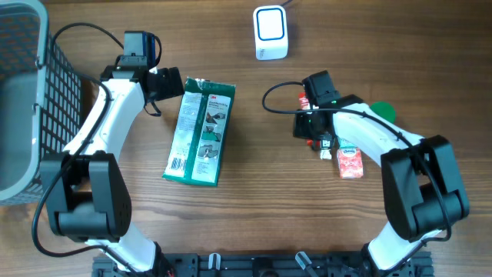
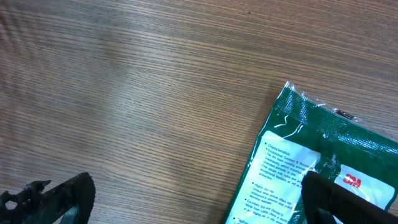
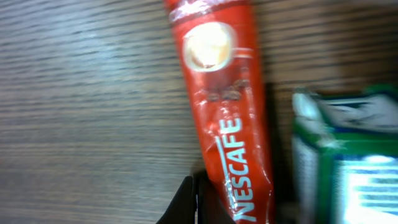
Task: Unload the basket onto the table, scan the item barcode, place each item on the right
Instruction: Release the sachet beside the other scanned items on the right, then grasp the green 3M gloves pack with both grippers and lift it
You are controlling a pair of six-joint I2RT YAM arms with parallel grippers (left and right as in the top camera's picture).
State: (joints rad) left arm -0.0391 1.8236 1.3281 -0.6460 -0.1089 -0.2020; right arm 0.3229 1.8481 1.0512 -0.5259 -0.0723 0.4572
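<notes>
Right hand (image 1: 310, 123) is clamped tight, and it looks empty, its tips at the side of the red Nescafe stick (image 3: 227, 124), well right of the green packet (image 1: 200, 132). Left hand (image 2: 199, 205) is spread wide and holding nothing, at that packet's top edge. Overhead mostly hides the stick under the arm. The right wrist view shows its logo, plus a blurry green-and-white pack (image 3: 348, 155) just beside it, cut off.

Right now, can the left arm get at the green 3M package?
Likely yes. The left gripper is open and sits just beside the top-left corner of the green package, with only bare table between them. The package lies flat, with nothing on top of it.
</notes>
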